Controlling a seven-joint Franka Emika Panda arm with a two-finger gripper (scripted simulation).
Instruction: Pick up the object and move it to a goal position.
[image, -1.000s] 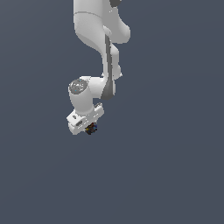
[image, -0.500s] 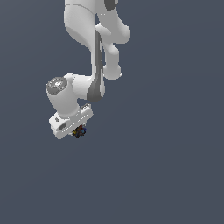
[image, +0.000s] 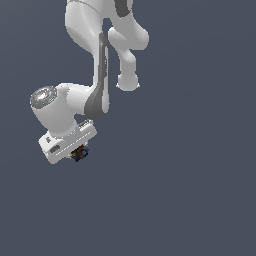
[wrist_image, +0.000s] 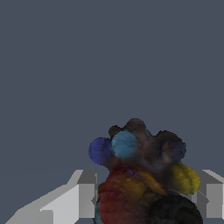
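The object (image: 80, 153) is a tiny dark lumpy item with red, yellow and blue specks, tucked under the white hand in the exterior view. In the wrist view the object (wrist_image: 140, 175) fills the space between the two pale fingers (wrist_image: 81, 197), showing blue lobes, a red body and a yellow patch. My gripper (image: 79, 153) is shut on it, and the hand hangs low toward the exterior view's left, well off the arm's base line. Only the fingers' inner faces are hidden behind the object.
Only a flat, uniform dark blue-grey backdrop (image: 190, 190) surrounds the arm (image: 100, 65) in both views. No surface edge, container or goal marker shows.
The hand has swung toward the exterior view's left and slightly lower over the last second, carrying the object with it. The grip has not changed.
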